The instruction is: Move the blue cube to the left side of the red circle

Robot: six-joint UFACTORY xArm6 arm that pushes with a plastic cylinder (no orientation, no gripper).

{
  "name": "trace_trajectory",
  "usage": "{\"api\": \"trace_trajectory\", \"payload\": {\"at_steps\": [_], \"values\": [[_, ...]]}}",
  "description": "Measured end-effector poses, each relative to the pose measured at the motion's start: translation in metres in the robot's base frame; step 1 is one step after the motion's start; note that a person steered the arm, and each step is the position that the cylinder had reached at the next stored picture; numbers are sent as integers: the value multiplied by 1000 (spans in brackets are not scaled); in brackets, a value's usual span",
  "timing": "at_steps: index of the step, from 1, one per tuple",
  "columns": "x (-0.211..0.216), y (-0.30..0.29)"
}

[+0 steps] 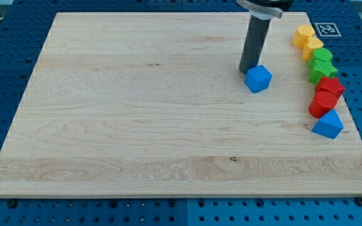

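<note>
The blue cube (258, 79) sits on the wooden board at the view's upper right. My tip (247, 69) stands just to the upper left of the cube, touching or almost touching it. The red circle (323, 104) lies near the board's right edge, well to the right of the cube and a little lower. The rod rises from the tip to the view's top edge.
Along the board's right edge stands a column of blocks: two yellow blocks (304, 35) (313, 46), two green blocks (322, 56) (323, 70), a red block (331, 86) above the red circle, and a blue triangle-like block (328, 125) below it. The wooden board (137, 113) lies on a blue pegboard.
</note>
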State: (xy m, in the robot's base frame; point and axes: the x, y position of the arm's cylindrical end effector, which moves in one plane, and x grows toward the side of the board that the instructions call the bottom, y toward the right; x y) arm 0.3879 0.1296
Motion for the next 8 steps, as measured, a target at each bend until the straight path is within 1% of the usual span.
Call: {"api": "trace_trajectory", "payload": {"at_steps": [4,5,6,7,8], "values": [[76,9],[61,9],[25,9],[24,32],[53,58]]}}
